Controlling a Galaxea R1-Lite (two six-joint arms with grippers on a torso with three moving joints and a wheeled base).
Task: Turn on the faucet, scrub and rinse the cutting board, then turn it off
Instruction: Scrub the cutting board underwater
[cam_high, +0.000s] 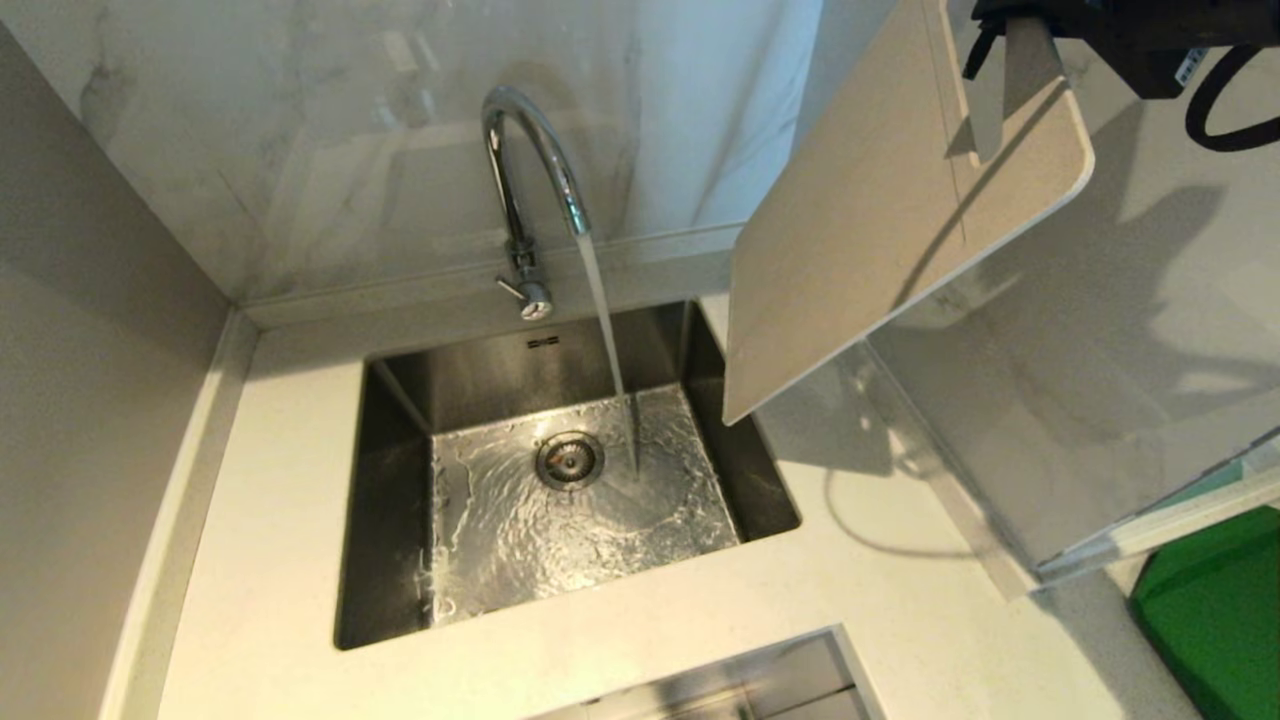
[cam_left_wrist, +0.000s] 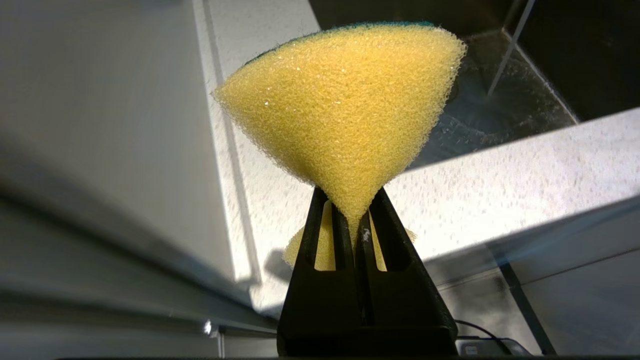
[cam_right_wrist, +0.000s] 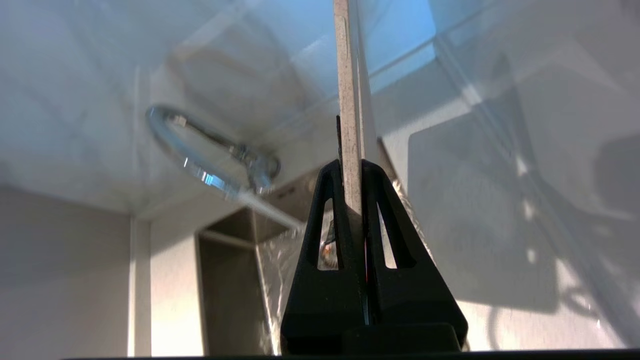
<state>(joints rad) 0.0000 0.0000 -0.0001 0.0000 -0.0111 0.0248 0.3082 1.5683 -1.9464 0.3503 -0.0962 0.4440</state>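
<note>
Cutting board (cam_high: 880, 220) clamped in our right hand (cam_right_wrist: 354, 200) above the sink (cam_high: 400, 520), faucet (cam_high: 530, 170) running beside, our left hand (cam_left_wrist: 357, 220) pinching a sponge (cam_left_wrist: 345, 110).

Warm, bright light throws hard shadows on the right wall (cam_high: 1120, 330); the wrist views' backgrounds are blurred.

The board (cam_high: 880, 230) is plain cream-beige. The faucet (cam_high: 527, 170) is shiny chrome. Between the black fingers (cam_left_wrist: 320, 235) sits a yellow sponge (cam_left_wrist: 345, 115) with a dark green edge. The sink (cam_high: 400, 520) is grey steel, the wall (cam_high: 300, 120) white marble with grey veins, the mat (cam_high: 1215, 610) green.
</note>
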